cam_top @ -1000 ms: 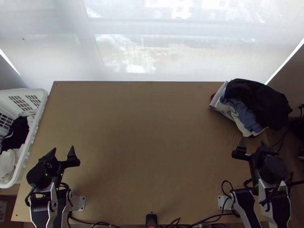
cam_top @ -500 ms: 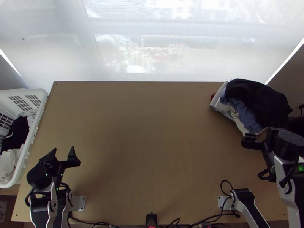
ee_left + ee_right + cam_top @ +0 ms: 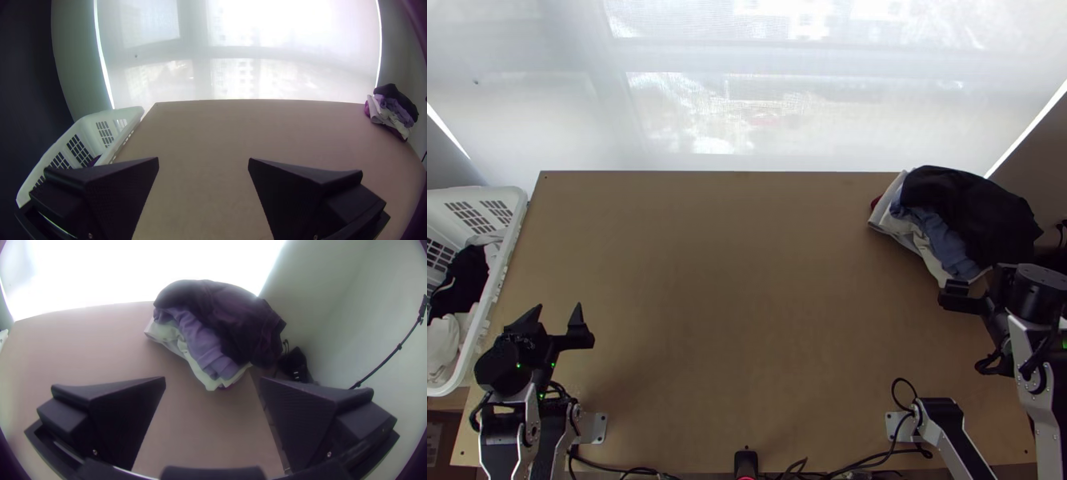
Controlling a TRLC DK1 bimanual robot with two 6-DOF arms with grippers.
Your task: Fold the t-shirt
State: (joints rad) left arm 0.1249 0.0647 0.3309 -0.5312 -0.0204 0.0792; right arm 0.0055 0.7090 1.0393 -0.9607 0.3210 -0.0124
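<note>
pile (image 3: 971,216) sat on table (image 3: 731,320) | clothes (image 3: 463,280) lay in basket (image 3: 475,194) | no fold was under way; finished or unstarted, unclear | left gripper (image 3: 203,161), right gripper (image 3: 213,380) stood open, empty

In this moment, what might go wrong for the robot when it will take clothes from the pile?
The bunched pile of black, blue and whitish cloth lies in overlapping layers, so the right tool might pinch several garments together.

The pile's black garment seems to reach past the edge of the light wooden table; a careless push might drop it.

The left tool is near the white plastic basket and might bump it.
</note>
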